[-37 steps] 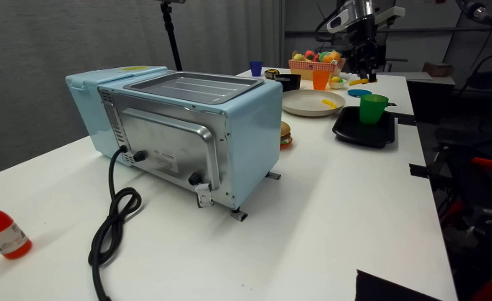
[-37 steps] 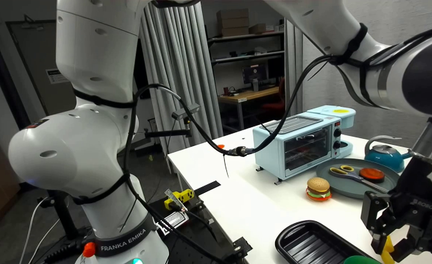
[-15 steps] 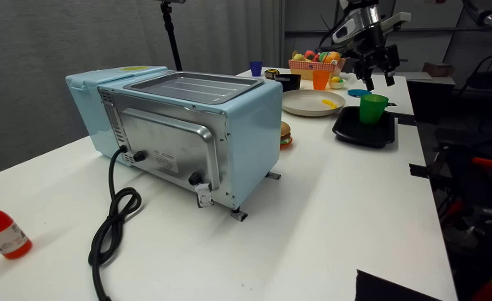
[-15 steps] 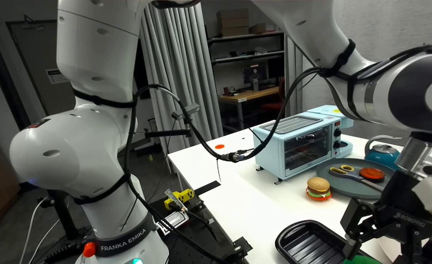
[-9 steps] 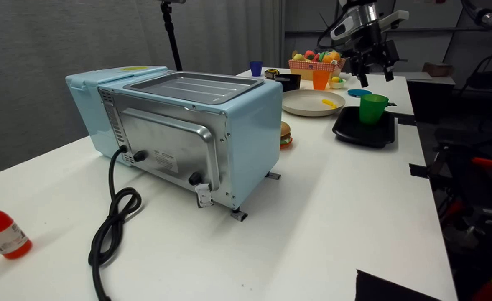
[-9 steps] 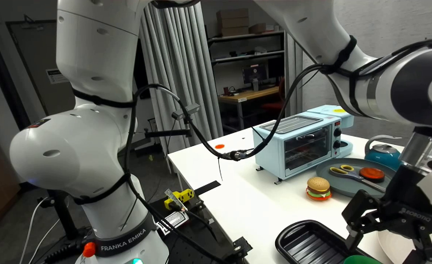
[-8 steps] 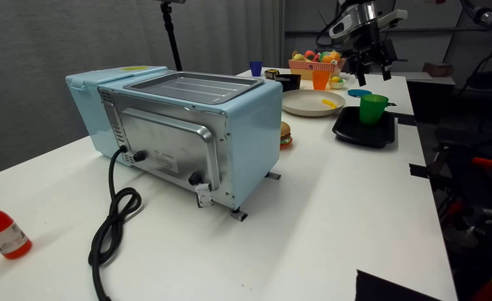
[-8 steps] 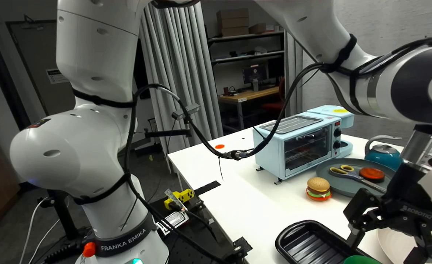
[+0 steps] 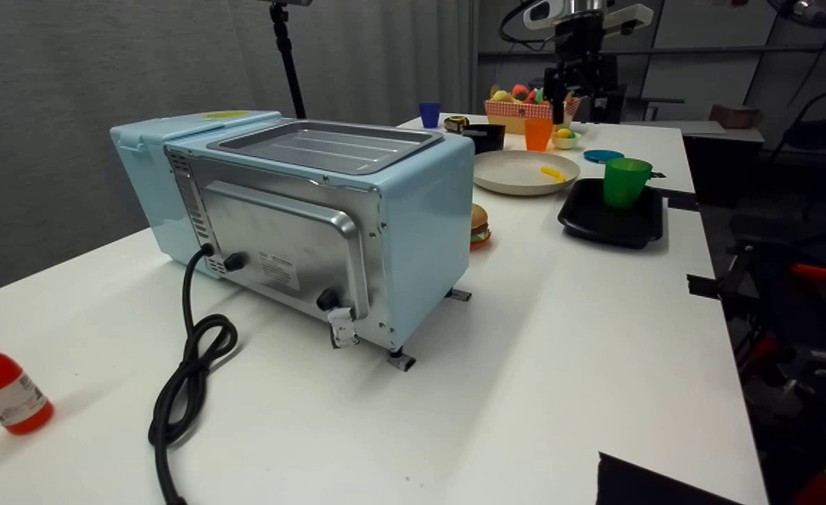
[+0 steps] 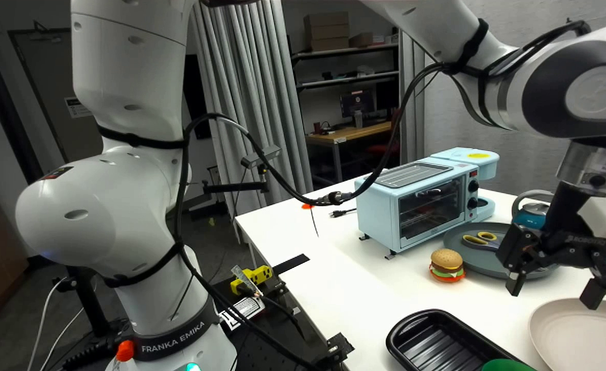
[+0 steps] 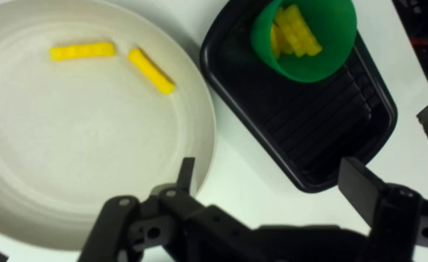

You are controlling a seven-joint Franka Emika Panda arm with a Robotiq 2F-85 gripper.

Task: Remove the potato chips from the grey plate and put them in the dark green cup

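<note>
In the wrist view the grey plate (image 11: 90,138), round and pale, carries two yellow potato chips, one lying sideways (image 11: 82,51) and one slanted (image 11: 151,71) by the rim. Several more yellow chips (image 11: 295,32) sit inside the dark green cup (image 11: 319,69), which stands on the black tray; the cup (image 9: 625,184) also shows whole in an exterior view. My gripper (image 11: 267,160) is open wide, nothing between its fingers, above the gap between plate and tray. Seen from an exterior view, the gripper (image 10: 554,291) hangs well above the plate's (image 10: 586,337) near side.
The black tray (image 11: 330,120) lies close beside the plate. A toy burger (image 10: 447,265), a blue toaster oven (image 10: 418,201) and a dark grey-green dish (image 10: 480,265) with scissors are nearby. An orange cup (image 9: 538,133), a basket (image 9: 518,116) and a blue disc (image 9: 603,156) stand farther off.
Earlier the gripper held a yellow chip near the green cup. It has since opened and let the chip go. It has then risen and moved away from the cup, toward the plate's side.
</note>
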